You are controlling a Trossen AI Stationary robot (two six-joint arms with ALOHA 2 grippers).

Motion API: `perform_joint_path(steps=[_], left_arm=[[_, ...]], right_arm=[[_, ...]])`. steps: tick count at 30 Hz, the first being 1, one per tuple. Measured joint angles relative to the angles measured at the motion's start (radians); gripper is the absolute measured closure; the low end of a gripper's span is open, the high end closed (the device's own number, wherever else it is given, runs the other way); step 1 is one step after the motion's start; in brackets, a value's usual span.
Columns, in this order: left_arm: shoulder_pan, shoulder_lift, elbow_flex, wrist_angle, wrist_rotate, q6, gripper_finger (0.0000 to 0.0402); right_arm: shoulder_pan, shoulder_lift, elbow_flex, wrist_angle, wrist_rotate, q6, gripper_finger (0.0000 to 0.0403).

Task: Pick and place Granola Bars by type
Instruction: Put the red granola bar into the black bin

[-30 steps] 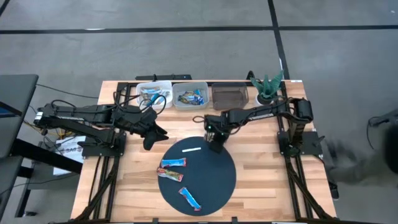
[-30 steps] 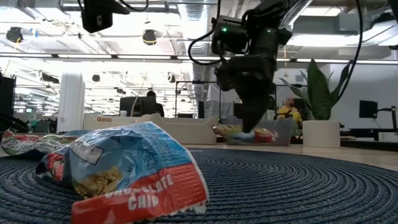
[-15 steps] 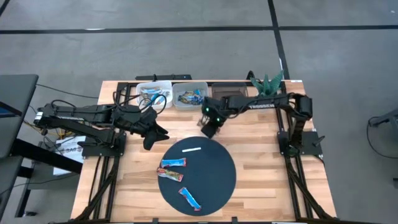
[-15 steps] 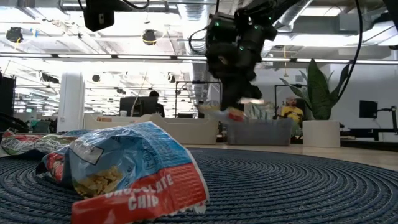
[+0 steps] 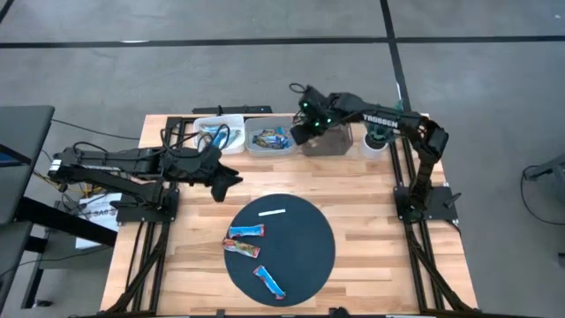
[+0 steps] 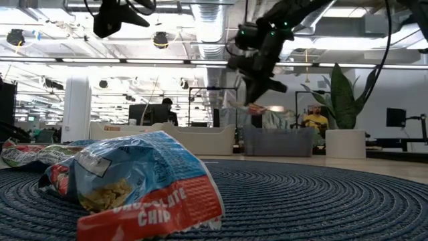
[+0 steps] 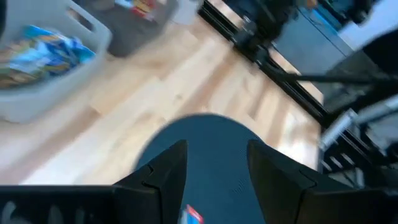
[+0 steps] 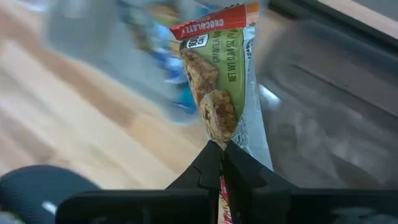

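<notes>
My right gripper [image 5: 302,132] hangs low over the row of bins at the table's far edge, shut on a granola bar [image 8: 217,81] in a green and silver wrapper with a red end. The low view shows that bar [image 6: 258,107] in the air below the gripper [image 6: 261,94]. Three more bars lie flat on the round dark mat: two side by side [image 5: 245,232] [image 5: 240,248] and a blue one [image 5: 270,282]. In the low view the nearest mat bar [image 6: 134,187] fills the foreground. My left gripper [image 5: 231,177] hovers open left of the mat's far edge, touching nothing. My right gripper pinches the granola bar by one end [image 8: 219,149] between its two fingers. The rest of the bar sticks out past the fingertips, its red end [image 8: 214,22] farthest away. The bar is lifted clear, just above the bins.
Three bins stand along the far edge: a light one with blue bars [image 5: 219,134], a light one with mixed bars [image 5: 271,137] and a dark one [image 5: 327,140]. A potted plant [image 5: 380,124] stands right of them. A thin white strip [image 5: 272,212] lies on the mat [image 5: 309,256].
My right gripper has risen from the mat's far edge and swung toward the table's far edge, carrying the bar up and over the bins. My left gripper has moved a little toward the far edge.
</notes>
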Motion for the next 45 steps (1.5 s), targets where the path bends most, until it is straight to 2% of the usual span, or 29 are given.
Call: perform_joint_path(steps=[6, 16, 19, 28, 32, 36, 41, 45], left_arm=[[0.029, 0.030, 0.001, 0.021, -0.088, 0.009, 0.0242], [0.045, 0.054, 0.001, 0.090, -0.090, 0.090, 0.0242], [0.045, 0.054, 0.000, 0.099, -0.093, 0.096, 0.0242], [0.045, 0.054, 0.000, 0.096, -0.085, 0.097, 0.0242], [0.045, 0.054, 0.000, 0.095, -0.004, 0.126, 0.0242], [0.045, 0.054, 0.000, 0.091, 0.154, 0.166, 0.0242], [0.042, 0.054, 0.000, 0.071, 0.371, 0.198, 0.0242], [0.025, 0.054, 0.000, 0.017, 0.449, 0.213, 0.0242]], right_arm=[[-0.068, 0.000, 0.000, -0.103, 0.056, -0.019, 0.0403], [-0.137, 0.010, -0.001, -0.221, 0.058, -0.022, 0.0396], [-0.137, 0.010, -0.001, -0.217, 0.055, -0.043, 0.0372], [-0.128, 0.011, -0.001, -0.207, 0.034, -0.053, 0.0261], [-0.085, -0.001, -0.001, -0.157, -0.056, -0.120, 0.0240], [0.004, -0.038, -0.001, -0.115, -0.155, -0.140, 0.0237], [0.174, -0.082, -0.001, -0.104, -0.169, -0.176, 0.0244], [0.336, -0.101, -0.001, -0.061, -0.178, -0.176, 0.0250]])
